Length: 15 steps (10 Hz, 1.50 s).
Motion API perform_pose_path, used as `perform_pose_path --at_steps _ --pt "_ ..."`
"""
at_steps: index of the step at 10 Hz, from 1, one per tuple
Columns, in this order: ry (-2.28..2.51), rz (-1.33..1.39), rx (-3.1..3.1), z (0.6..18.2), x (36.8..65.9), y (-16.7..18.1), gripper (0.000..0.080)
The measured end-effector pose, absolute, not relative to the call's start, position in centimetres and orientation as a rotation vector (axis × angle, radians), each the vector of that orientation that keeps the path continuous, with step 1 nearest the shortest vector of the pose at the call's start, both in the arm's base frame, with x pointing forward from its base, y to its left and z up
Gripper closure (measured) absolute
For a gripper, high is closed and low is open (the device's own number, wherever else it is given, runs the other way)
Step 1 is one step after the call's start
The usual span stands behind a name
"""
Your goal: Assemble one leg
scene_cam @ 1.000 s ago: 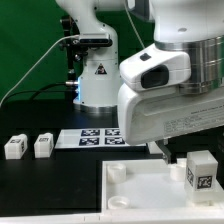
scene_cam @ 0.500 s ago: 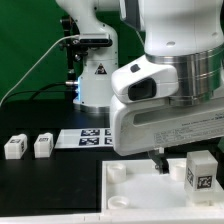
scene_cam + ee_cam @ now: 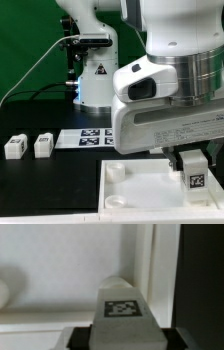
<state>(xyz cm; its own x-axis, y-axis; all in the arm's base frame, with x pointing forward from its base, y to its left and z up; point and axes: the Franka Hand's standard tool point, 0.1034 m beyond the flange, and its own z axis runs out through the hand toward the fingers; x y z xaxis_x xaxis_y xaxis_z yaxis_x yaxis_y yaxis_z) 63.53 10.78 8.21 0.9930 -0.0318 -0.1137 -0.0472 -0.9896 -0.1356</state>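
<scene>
We are clamping the leg between our gripper's two fingers, holding it upright over the white panel, beside its edge.

No legible text — coded tag on leg, more on the marker board

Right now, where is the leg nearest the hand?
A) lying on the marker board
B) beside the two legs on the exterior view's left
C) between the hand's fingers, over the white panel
C: the wrist view shows the leg between the fingers of the hand, pads at its sides, over the white panel.
</scene>
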Motion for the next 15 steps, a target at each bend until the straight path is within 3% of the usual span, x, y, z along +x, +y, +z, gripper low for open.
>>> perform_pose_path --at_steps 5,11,15 --pt "0.869 0.183 -2.904 8.1 63.6 11.5 0.0508" --pt "1.974 0.177 -2.278 7.9 63.2 12.2 0.0506" --pt "1.943 0.176 -2.3 7.9 63.2 12.3 0.0506"
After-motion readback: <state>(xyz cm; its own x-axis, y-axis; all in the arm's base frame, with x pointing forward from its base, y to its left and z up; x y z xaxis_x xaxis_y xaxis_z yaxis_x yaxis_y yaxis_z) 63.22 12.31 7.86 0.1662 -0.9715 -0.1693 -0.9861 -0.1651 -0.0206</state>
